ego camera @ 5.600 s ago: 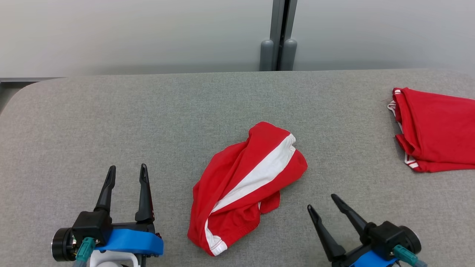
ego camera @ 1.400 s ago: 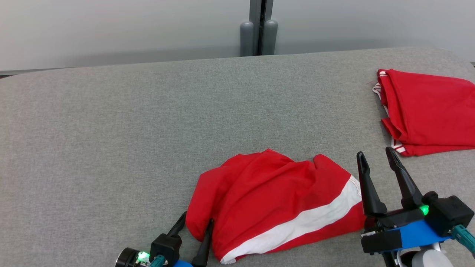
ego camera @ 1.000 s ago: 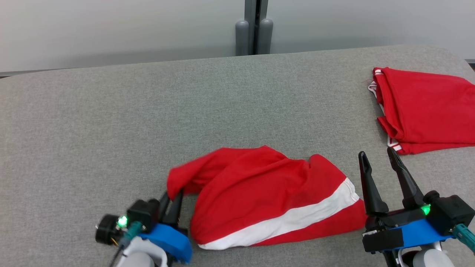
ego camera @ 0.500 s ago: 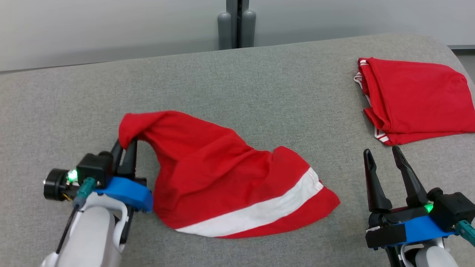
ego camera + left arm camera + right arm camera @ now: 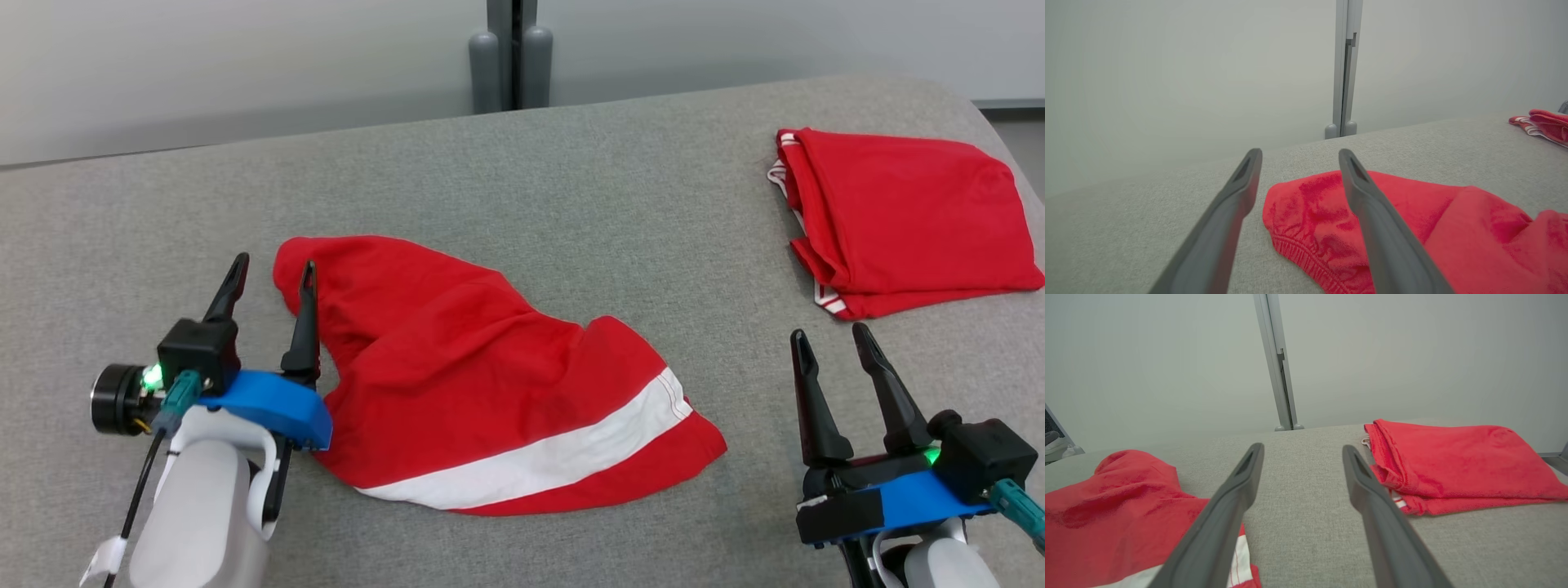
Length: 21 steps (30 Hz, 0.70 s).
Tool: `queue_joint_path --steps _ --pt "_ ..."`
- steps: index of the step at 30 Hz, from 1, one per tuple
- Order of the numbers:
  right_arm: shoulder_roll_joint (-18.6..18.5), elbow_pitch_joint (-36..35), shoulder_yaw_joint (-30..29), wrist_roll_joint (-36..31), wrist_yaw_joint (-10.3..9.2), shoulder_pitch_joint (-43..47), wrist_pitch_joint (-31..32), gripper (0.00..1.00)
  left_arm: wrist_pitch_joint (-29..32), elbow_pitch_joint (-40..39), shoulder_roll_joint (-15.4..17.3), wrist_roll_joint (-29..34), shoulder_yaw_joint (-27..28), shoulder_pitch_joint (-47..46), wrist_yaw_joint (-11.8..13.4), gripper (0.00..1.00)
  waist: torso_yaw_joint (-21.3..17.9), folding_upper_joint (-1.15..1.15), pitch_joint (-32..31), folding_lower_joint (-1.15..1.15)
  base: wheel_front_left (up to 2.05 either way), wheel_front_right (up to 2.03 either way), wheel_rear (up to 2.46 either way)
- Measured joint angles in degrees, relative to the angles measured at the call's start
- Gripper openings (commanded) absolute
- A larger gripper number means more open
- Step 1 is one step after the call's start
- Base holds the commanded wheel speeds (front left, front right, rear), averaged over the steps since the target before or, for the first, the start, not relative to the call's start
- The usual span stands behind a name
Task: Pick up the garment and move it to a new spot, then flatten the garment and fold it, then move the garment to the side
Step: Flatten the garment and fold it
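Observation:
The garment (image 5: 482, 384), red with a white stripe, lies rumpled on the grey table (image 5: 571, 204), its elastic hem end pointing left. My left gripper (image 5: 269, 273) stands open at that left end, its right finger touching or just over the cloth edge and nothing held. In the left wrist view the garment's hem (image 5: 1306, 220) lies between and beyond my fingers (image 5: 1372, 212), with the left gripper (image 5: 1298, 153) open above it. Off the garment's lower right corner my right gripper (image 5: 824, 339) is open and empty. In the right wrist view the right gripper (image 5: 1302, 449) points over bare table, the garment (image 5: 1118, 506) to its left.
A second red garment (image 5: 898, 220), folded, lies at the table's far right near the rounded edge; it appears as the folded pile (image 5: 1453, 465) in the right wrist view. A grey post (image 5: 510, 53) stands against the wall behind the table. Bare table stretches behind the garment.
My left gripper dragged the garment's left end up and to the left, stretching it out, then opened and let it drop onto the table. The right gripper stayed open. The camera shifted.

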Motion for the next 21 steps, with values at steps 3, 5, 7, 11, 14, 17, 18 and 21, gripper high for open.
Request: queue_joint_path --steps 3,5,7,11,14,17,18,21 --pt "0.1 0.1 -0.3 0.0 0.0 0.7 0.0 1.0 0.0 -3.4 -0.5 -0.4 1.5 3.0 0.0 1.0 0.8 0.0 -0.8 0.0 0.0 0.0 0.0" --pt "0.1 0.2 -0.3 0.0 0.0 0.9 0.0 1.0 0.0 -5.9 -1.1 -0.6 2.4 5.3 0.0 1.0 1.3 0.0 -1.5 0.0 0.0 0.0 0.0" --pt "0.1 0.2 -0.4 0.0 0.0 1.1 0.0 1.0 0.0 -8.4 -1.8 -0.7 3.4 7.4 0.0 1.0 2.0 0.0 -2.1 0.0 0.0 0.0 0.0" --pt "0.1 0.2 -0.4 0.0 0.0 1.6 0.0 1.0 0.0 -12.4 -2.9 -0.6 4.7 11.6 0.0 1.0 3.1 -0.01 -3.1 -0.01 0.0 0.0 0.0" --pt "0.0 0.2 -0.3 0.1 0.0 2.0 0.0 1.0 0.0 -14.5 -3.8 -0.2 5.0 14.7 0.0 1.0 3.8 -0.01 -3.5 -0.01 0.0 0.0 0.0" --pt "-0.1 0.2 -0.3 0.1 0.0 2.1 0.0 1.0 0.0 -15.4 -4.2 -0.1 5.2 17.0 -0.2 1.0 4.4 -0.01 -3.7 -0.01 0.0 0.0 0.0" --pt "-0.1 0.2 -0.3 0.1 0.0 2.2 0.0 1.0 0.0 -15.4 -4.4 0.0 5.1 17.6 -0.3 1.0 4.5 0.0 -3.7 -0.01 0.0 0.0 0.0" --pt "-0.2 0.2 -0.2 0.1 0.0 2.4 0.0 1.0 0.0 -15.2 -4.8 0.3 4.4 18.7 -0.5 1.0 4.8 0.0 -3.8 -0.01 0.0 0.0 0.0"
